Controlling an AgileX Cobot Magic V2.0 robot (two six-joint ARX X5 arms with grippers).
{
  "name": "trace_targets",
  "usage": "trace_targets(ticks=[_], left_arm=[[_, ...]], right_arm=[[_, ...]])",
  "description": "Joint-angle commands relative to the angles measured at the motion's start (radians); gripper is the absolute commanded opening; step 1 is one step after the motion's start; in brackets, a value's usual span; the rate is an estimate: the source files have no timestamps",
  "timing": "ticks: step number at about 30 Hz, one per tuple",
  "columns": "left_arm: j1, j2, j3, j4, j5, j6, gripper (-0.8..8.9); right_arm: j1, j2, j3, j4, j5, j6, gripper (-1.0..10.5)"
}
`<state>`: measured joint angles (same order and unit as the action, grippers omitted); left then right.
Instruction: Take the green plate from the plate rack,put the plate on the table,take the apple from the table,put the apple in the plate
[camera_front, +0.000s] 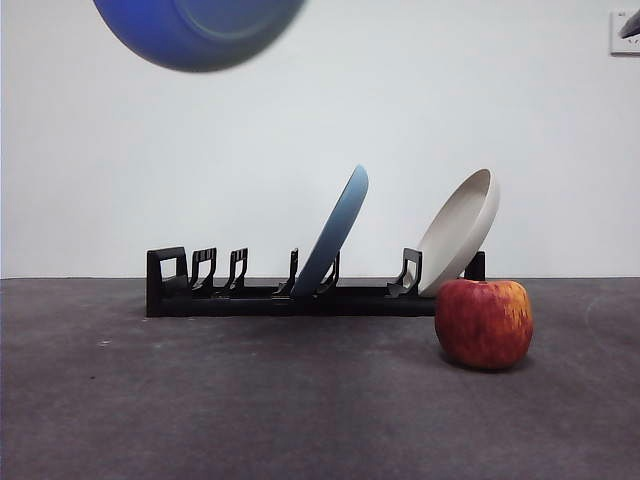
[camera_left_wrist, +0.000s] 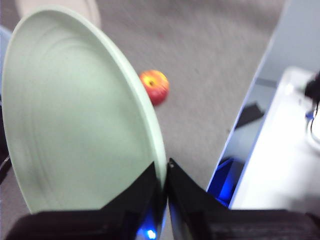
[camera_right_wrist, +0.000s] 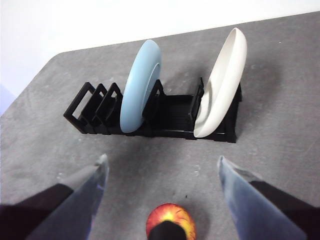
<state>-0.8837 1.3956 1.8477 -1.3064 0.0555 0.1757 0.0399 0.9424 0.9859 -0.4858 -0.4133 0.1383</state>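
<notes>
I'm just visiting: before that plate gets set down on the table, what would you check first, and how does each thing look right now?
1. Left hand shut on the green plate's rim: ok.
2. Plate lifted free of the plate rack: ok.
3. Bare table in front of the rack for setting it down: ok.
4. Apple standing on the table beside the rack's end: ok.
5. Right hand open above the apple: ok.
6. Blue plate and beige plate seated in the rack: ok.
</notes>
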Motion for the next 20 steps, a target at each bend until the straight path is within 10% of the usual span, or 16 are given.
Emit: trace_targets(ticks=[1, 20], left_arm=[[-0.130, 0.003, -0.108, 0.070, -0.151, -0.088, -0.08], [-0.227, 0.301, -0.710, 0.622, -0.425, -0.098, -0.09]], right_arm=[[0.000, 0.000, 0.004, 0.005, 0.004, 0.002, 3.7], [0.000, 0.000, 0.004, 0.005, 0.004, 0.003, 3.7]])
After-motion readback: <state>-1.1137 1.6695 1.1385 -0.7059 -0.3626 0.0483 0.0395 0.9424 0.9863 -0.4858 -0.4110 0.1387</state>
